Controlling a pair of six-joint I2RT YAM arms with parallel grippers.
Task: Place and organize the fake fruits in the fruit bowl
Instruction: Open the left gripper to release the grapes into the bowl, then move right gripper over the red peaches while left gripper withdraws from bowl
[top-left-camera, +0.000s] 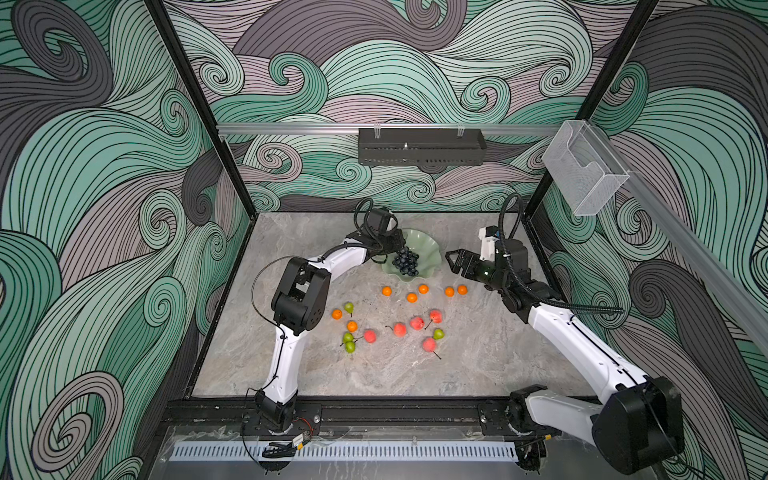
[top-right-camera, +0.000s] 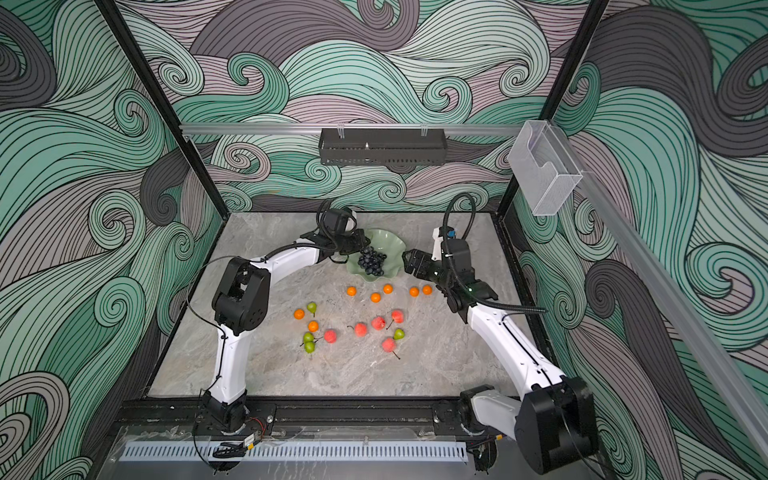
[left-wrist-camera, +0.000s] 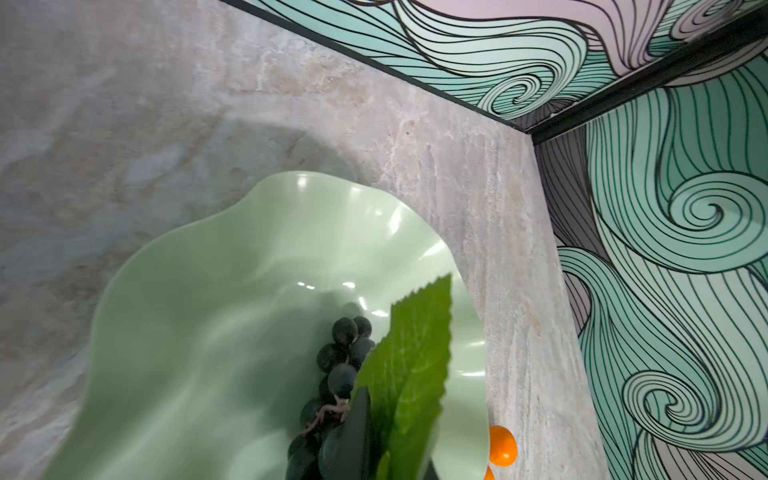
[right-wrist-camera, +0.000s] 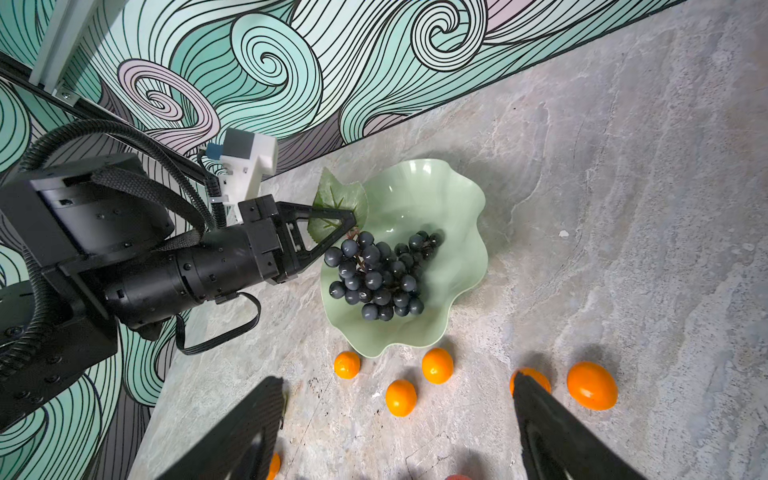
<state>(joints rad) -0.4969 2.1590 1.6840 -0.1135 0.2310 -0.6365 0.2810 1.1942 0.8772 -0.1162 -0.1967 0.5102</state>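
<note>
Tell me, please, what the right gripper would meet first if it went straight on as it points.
Most likely the near rim of the fruit bowl: the open right gripper aims at it from above the oranges. Depth is unclear, so an orange could come first.

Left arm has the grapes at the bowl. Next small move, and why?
Probably open the left gripper and release. Its jaws are shut on the top of the grape bunch, beside the leaf, and the grapes already seem to lie inside the bowl, so nothing is left to carry.
</note>
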